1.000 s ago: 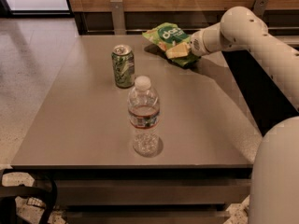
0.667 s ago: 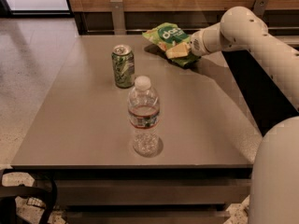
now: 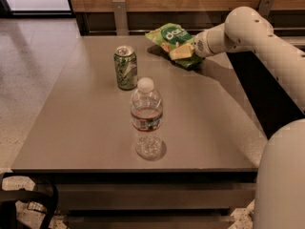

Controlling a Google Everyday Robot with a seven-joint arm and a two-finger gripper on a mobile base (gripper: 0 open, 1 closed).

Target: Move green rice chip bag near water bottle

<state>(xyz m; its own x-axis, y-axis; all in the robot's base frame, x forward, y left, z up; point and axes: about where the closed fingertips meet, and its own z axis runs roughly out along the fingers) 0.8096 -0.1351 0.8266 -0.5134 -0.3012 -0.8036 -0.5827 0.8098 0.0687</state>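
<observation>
The green rice chip bag (image 3: 167, 36) lies at the far right of the table, with a white logo on its face. My gripper (image 3: 183, 54) is at the bag's near right end, shut on that edge, with the white arm reaching in from the right. The water bottle (image 3: 147, 118) stands upright at the front middle of the table, clear with a white cap and a red-and-white label. It is well apart from the bag, nearer the camera and to the left.
A green soda can (image 3: 126, 67) stands upright between the bag and the bottle, a little to the left. The grey table (image 3: 86, 128) has its front edge just past the bottle. A wooden wall with metal posts runs behind. My white base fills the lower right.
</observation>
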